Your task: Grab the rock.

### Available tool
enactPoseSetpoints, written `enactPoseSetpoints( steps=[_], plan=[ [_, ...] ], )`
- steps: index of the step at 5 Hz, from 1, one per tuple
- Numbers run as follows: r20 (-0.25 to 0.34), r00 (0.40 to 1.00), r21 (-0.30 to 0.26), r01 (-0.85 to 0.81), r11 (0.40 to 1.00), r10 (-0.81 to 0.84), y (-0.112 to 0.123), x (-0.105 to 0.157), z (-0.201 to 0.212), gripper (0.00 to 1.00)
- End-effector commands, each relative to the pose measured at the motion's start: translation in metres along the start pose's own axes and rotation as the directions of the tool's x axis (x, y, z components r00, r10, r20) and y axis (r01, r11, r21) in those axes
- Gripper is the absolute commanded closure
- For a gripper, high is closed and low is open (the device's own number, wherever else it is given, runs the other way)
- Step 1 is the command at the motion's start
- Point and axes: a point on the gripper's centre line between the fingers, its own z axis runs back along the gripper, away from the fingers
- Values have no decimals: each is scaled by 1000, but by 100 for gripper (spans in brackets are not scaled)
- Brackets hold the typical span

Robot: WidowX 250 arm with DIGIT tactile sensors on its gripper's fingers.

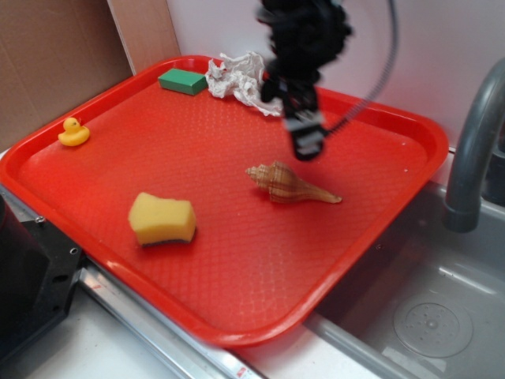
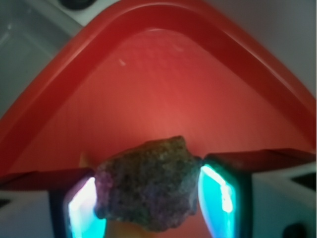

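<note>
The rock (image 2: 148,186) sits wedged between the two fingers of the gripper (image 2: 148,198) in the lower middle of the wrist view — its long axis runs side to side, fingertip to fingertip, with a blunt peak poking toward the top of the frame. It is a lumpy grey-brown stone, speckled and rough, with angular faces and a purplish cast from the glowing finger pads (image 2: 218,198) pressed against its two sides. So the gripper is clamped on the rock, held over the red tray (image 2: 163,84), whose rounded corner arcs across the top of that view.

In the exterior view the arm is blurred at upper centre, the gripper (image 1: 306,142) hanging above the tray (image 1: 237,316) — the rock itself cannot be made out there. Just below it lies the striped seashell (image 1: 290,184), its pointed tip aimed to the right
</note>
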Motion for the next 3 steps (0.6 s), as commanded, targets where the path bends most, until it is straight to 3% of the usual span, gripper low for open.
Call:
enactPoseSetpoints(
  steps=[1, 2, 3],
  plan=[
    [30, 885, 136, -465, 875, 465, 16, -52, 85, 100],
    [102, 744, 161, -667, 727, 660, 19, -51, 103, 100],
    [125, 655, 189, -753, 630, 745, 25, -49, 108, 100]
  ],
)
